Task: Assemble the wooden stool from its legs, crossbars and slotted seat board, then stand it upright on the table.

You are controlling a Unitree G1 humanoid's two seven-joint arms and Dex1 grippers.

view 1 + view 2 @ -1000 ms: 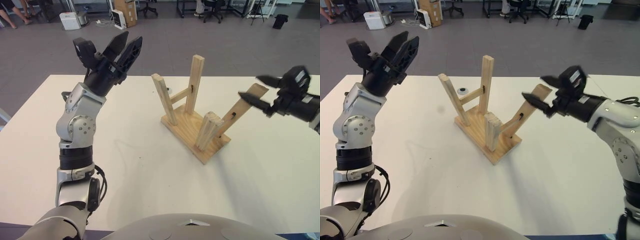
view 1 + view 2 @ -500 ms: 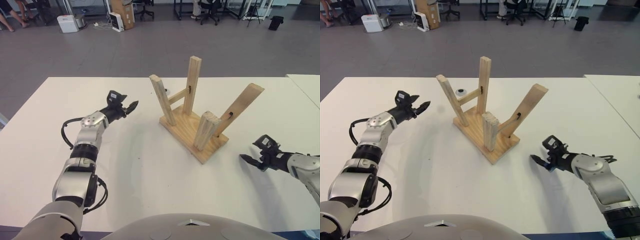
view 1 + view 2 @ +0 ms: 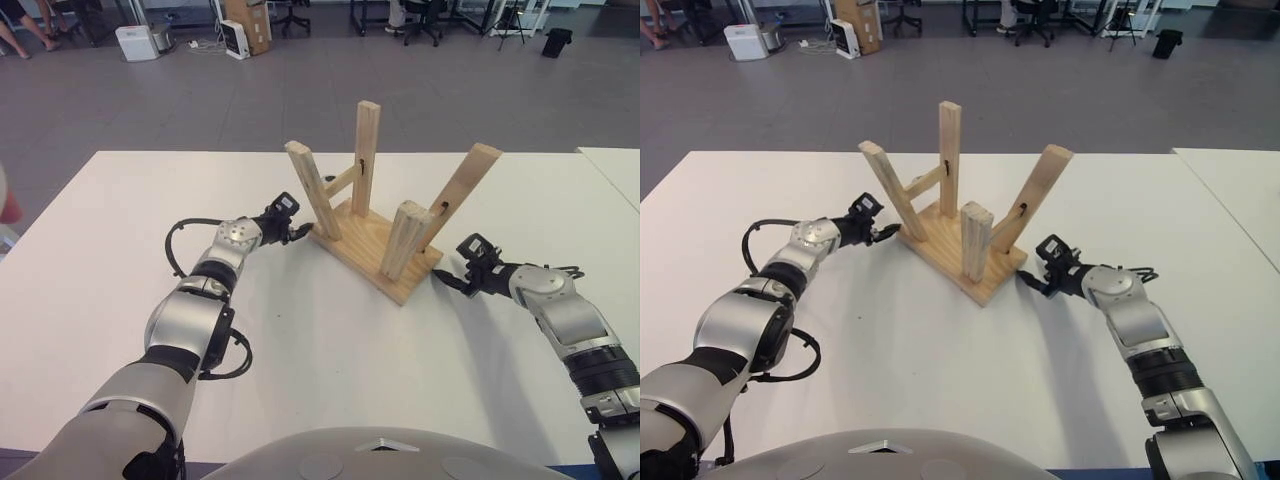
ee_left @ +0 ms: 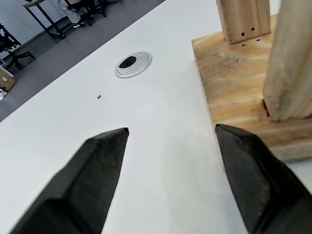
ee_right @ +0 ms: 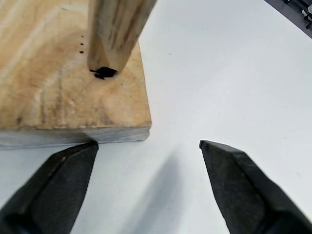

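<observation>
- Table (image 3: 90,300), the biggest thing here: white top with open surface to my left, to my right and on my side of the stool. A second table (image 3: 612,165) sits past a gap on the right.
- Stool (image 3: 385,250): upside down, a little beyond the table's middle, well in from every edge.
- Seat board (image 3: 360,245): lying on the tabletop (its lower face is hidden from me).
- Legs (image 3: 365,150): four in the air. The right-hand leg (image 3: 462,190) tilts outward to the right, and the near leg (image 3: 405,238) blocks what lies behind it.
- Crossbar (image 3: 341,182): it joins the two left legs. Behind the near leg I cannot make out any bar between the right pair.
- Left claw (image 4: 170,131): low over the table at the board's left corner, jaws spread wide with nothing between them. One finger (image 4: 248,180) is just beside the board's edge, and whether it touches I cannot tell.
- Right claw (image 5: 146,144): low at the board's right corner, also spread wide and empty. One fingertip (image 5: 73,165) sits right beside the board's edge (contact unclear), with bare table beyond the other.
- Round grommet (image 4: 133,64): set into the tabletop, past my left claw.
- Tiny dark speck (image 4: 99,96): too small to identify.
</observation>
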